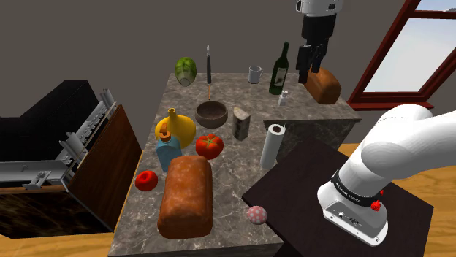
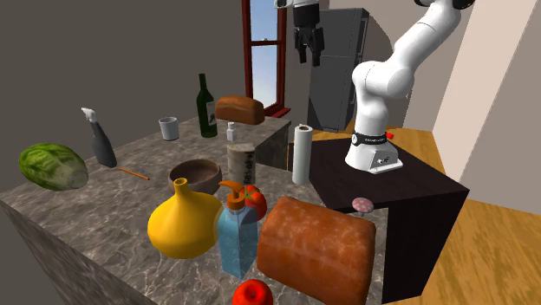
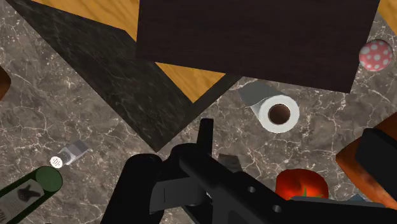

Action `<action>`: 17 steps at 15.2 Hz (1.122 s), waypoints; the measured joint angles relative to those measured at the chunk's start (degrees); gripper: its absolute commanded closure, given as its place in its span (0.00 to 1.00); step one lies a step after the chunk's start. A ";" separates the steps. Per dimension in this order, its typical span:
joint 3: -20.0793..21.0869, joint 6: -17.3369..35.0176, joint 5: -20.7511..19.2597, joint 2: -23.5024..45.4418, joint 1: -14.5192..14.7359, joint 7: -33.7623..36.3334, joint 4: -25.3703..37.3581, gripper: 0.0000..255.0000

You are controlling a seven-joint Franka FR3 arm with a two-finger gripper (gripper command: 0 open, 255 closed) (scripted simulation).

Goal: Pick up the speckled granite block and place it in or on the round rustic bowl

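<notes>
Nothing of the job looks done: the speckled granite block [image 1: 242, 123] stands upright on the marble counter [image 1: 241, 159], just beside the round bowl [image 1: 211, 113] on the shoulder view's right of it, and the bowl is empty. The gripper [image 1: 310, 67] hangs high over the far end of the counter, near the small brown loaf [image 1: 323, 86] and well apart from the block. Its fingers stand apart with nothing between them, so the reach, the grasp and the placing all seem left to do.

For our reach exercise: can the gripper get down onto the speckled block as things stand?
Probably yes. The gripper hangs high above the counter, and the speckled block stands upright with its top bare; the bowl and paper towel roll stand apart from it.
</notes>
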 measured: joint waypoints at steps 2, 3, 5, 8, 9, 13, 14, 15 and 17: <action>0.11 1.15 0.05 0.49 0.06 0.10 -0.63 0.00; 0.01 2.64 -0.15 1.55 0.01 -0.08 -0.90 0.00; 0.45 6.47 0.00 3.78 0.23 0.27 -2.10 0.00; 0.83 13.24 -0.18 8.48 0.38 0.50 -3.55 0.00; 0.94 15.81 -0.27 10.55 0.39 0.57 -3.88 0.00; 1.32 24.38 -0.81 17.51 0.33 0.79 -4.49 0.00; 1.45 26.39 -0.94 18.74 0.36 0.91 -5.06 0.00; 1.80 28.33 -0.94 20.49 0.51 1.32 -5.01 0.00; 2.30 32.65 -1.26 25.24 0.60 1.97 -4.18 0.00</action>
